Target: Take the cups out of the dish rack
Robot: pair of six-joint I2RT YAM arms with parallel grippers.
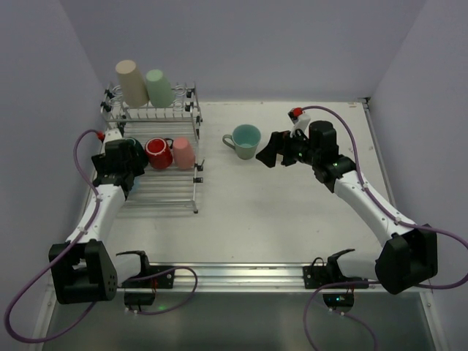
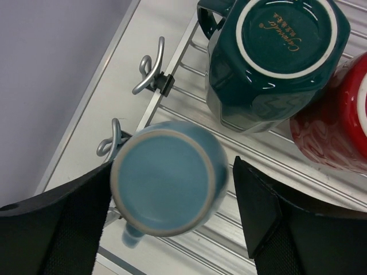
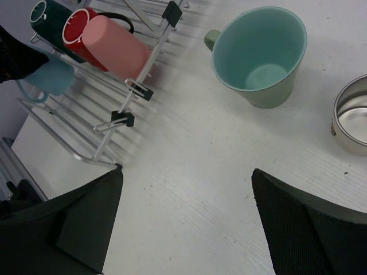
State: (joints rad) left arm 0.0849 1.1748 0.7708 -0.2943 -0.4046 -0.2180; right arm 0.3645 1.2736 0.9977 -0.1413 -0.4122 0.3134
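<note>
Now, blue cup (image 2: 163,183) inverted in dish rack (image 2: 165,85), left hand (image 2: 173,171) spread around it, right hand (image 3: 186,175) spread

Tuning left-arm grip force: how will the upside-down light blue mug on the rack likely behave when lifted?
The light blue mug looks glazed, so probably rigid, slick, chippable against the dish rack. Its round wall may twist in the left gripper; the side handle likely unbalances it.

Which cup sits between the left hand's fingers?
The light blue mug, upside down inside the left hand at the rack's edge. The dark green and red mugs lie beyond, outside its grasp.
</note>
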